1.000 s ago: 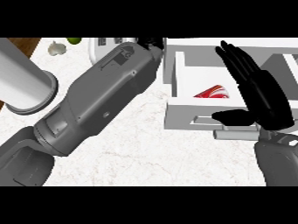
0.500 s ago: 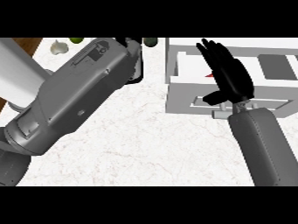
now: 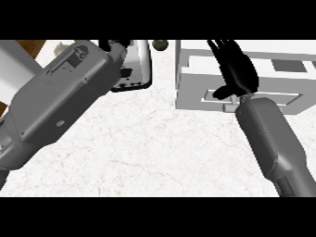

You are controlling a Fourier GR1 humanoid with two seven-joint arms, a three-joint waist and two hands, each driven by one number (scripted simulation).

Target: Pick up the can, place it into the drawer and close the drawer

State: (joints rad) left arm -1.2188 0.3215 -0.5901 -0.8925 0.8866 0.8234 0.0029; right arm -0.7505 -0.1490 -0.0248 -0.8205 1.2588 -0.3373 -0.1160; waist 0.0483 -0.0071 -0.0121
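Right hand (image 3: 237,69) laid flat, fingers straight, over the white drawer (image 3: 283,95), seemingly to push it closed; left hand hidden.

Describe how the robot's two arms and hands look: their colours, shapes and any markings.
Both forearms are grey, smooth and rounded. The left forearm looks thick and blocky, with panel seams and a small round mark on its shell. The right forearm is a slimmer rounded casing. The right hand is glossy black with long, slender fingers. The left hand is also black, mostly hidden behind its forearm. No cables show.
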